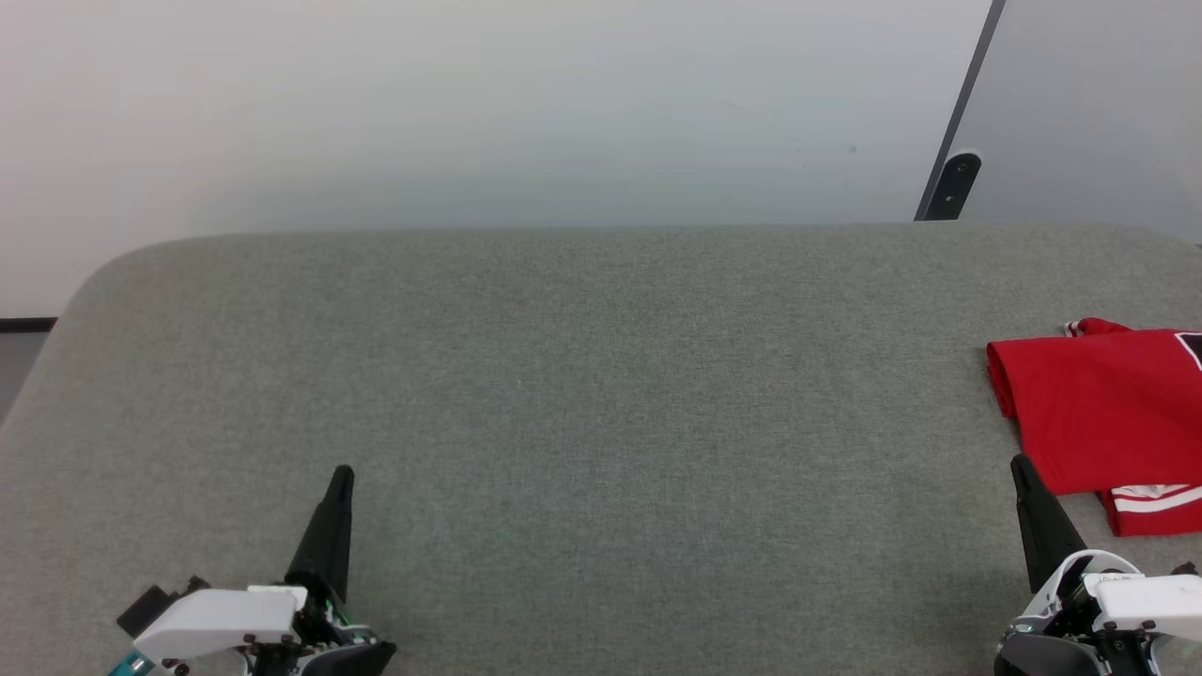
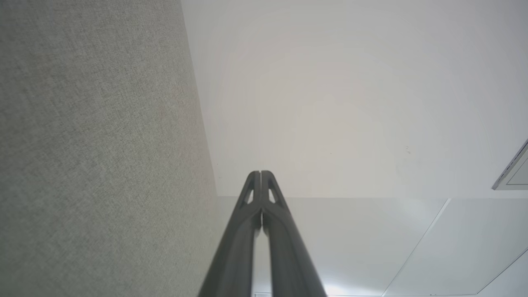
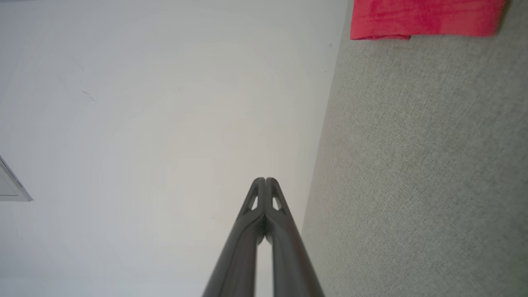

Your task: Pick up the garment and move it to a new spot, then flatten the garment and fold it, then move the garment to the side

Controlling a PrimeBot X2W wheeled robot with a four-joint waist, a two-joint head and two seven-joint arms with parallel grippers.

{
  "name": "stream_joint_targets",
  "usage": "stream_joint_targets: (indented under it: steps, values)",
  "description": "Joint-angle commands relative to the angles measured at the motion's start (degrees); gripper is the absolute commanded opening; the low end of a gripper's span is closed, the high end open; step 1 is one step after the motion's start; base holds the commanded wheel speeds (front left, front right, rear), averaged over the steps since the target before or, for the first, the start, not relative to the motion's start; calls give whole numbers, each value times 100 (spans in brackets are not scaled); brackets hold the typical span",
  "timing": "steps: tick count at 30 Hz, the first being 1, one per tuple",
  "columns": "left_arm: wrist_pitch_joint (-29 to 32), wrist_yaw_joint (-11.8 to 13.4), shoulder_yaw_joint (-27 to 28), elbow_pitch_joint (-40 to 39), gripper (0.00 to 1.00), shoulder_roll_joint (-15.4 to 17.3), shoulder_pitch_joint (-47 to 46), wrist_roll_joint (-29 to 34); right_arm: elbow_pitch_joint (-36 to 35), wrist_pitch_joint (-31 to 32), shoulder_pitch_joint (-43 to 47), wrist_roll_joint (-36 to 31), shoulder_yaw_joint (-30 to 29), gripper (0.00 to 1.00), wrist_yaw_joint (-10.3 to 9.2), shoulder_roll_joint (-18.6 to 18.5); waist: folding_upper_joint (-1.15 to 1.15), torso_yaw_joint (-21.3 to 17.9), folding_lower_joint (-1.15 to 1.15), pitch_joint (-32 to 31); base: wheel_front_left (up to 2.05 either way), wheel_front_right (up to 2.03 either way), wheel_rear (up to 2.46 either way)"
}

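The garment, a red shirt with white-striped trim, lies folded at the right edge of the grey fabric table; part of it runs out of the head view. Its red cloth also shows at the top of the right wrist view. My right gripper is shut and empty, its tip just beside the garment's near left corner, apart from it as far as I can tell. My left gripper rests shut and empty at the lower left, far from the garment. Both fingertip pairs are pressed together.
A pale wall rises behind the table's rounded far edge. A dark slanted post with a black bracket stands at the back right. The table's left corner curves away near a dark strip.
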Motion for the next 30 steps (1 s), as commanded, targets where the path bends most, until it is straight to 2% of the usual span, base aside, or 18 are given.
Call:
stream_joint_targets:
  steps: [1,30]
  values:
    - [12,-32,12,8,0,-6,-55,-16,1,-12,-24,26,-5,0,-2,19,0,0,0,0,0,0,0]
    - [11,-32,11,6,0,-6,-54,-17,1,-13,-23,27,-4,0,-2,19,0,0,0,0,0,0,0]
